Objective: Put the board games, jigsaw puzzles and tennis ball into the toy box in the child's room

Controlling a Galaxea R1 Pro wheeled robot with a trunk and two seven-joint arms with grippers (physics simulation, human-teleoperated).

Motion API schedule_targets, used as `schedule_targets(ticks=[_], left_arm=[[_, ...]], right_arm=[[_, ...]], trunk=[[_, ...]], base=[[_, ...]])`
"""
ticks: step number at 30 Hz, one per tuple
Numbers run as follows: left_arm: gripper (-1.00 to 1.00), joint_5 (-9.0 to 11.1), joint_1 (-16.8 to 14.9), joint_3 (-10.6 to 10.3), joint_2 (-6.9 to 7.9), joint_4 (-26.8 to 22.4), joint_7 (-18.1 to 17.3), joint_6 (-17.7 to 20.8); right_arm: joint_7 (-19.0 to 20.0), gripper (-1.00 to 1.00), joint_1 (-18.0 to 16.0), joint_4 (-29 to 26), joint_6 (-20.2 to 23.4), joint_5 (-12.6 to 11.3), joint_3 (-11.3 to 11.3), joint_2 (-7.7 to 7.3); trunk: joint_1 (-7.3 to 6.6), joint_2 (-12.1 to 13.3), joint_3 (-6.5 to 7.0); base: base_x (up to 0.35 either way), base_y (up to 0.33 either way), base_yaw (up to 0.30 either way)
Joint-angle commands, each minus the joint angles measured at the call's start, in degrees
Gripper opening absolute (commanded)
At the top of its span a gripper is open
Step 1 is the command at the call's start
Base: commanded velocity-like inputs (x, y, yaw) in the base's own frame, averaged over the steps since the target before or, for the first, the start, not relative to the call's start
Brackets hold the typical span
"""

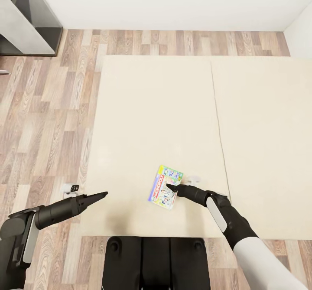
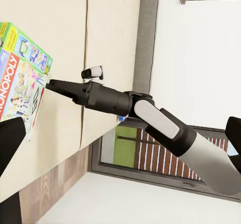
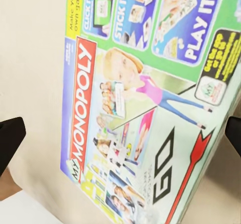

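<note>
1. The Monopoly board game (image 1: 165,187) lies flat near the cream bed's (image 1: 151,116) front edge.
2. Right gripper (image 1: 171,187) hovers over it, fingers apart; left gripper (image 1: 103,193) is empty.
3. Wood floor (image 1: 43,121) surrounds, with a grey shelf (image 1: 26,21) in the corner.

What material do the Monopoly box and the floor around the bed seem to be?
Monopoly box: probably glossy printed cardboard, since it is flat with sharp edges, bright artwork and a slight sheen. Floor: looks like wood or laminate planks, with visible grain and staggered joints; which one cannot be told.

The board game box (image 3: 145,103) reads "MY MONOPOLY", "GO", "PLAY IT!", "STICK IT" and "CLICK IT".
</note>
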Motion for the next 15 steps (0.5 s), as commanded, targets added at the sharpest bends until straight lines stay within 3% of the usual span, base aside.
schedule_targets(ticks=[1, 10, 15], left_arm=[[1.00, 0.0, 0.0, 0.0, 0.01, 0.0, -0.2, 0.6], [1.00, 0.0, 0.0, 0.0, 0.05, 0.0, -0.3, 0.6], [1.00, 0.0, 0.0, 0.0, 0.05, 0.0, -0.3, 0.6]], right_arm=[[-0.1, 1.00, 0.0, -0.1, 0.4, -0.5, 0.1, -0.03], [-0.1, 1.00, 0.0, -0.1, 0.4, -0.5, 0.1, 0.01], [-0.1, 1.00, 0.0, -0.1, 0.4, -0.5, 0.1, 0.03]], trunk=[[0.03, -0.1, -0.06], [0.03, -0.1, -0.06], [0.03, -0.1, -0.06]], base=[[0.000, 0.027, 0.000], [0.000, 0.015, 0.000], [0.000, 0.163, 0.000]])
